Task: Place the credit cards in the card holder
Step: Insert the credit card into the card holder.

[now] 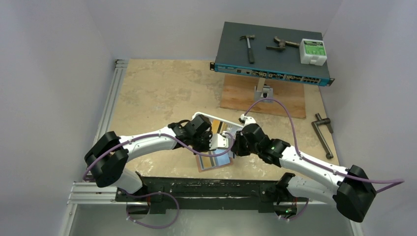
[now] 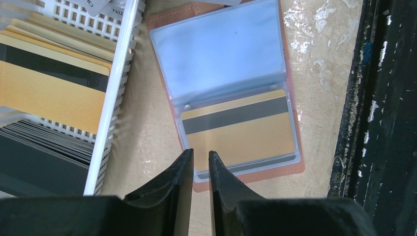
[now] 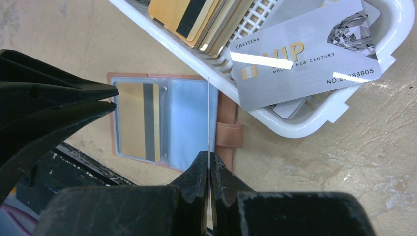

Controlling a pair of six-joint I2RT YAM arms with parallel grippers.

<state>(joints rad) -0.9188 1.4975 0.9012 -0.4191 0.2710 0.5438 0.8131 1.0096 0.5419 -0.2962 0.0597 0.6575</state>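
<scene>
Brown leather, the card holder lies open on the mottled beige table, on the near side of the white tray, a gold card sleeved inside. The tray's silver card reads "CHLITINA", "VIP", "NEW CENTURY". The right gripper pinches a card upright; the left gripper hovers narrow, empty. White walls surround.

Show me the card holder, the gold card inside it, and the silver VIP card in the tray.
card holder [image 2: 223, 64], left wrist view, on its empty clear sleeve.
gold card [image 2: 241, 142], left wrist view, on its face below the dark stripe.
silver VIP card [image 3: 307, 54], right wrist view, middle of its printed face.
</scene>
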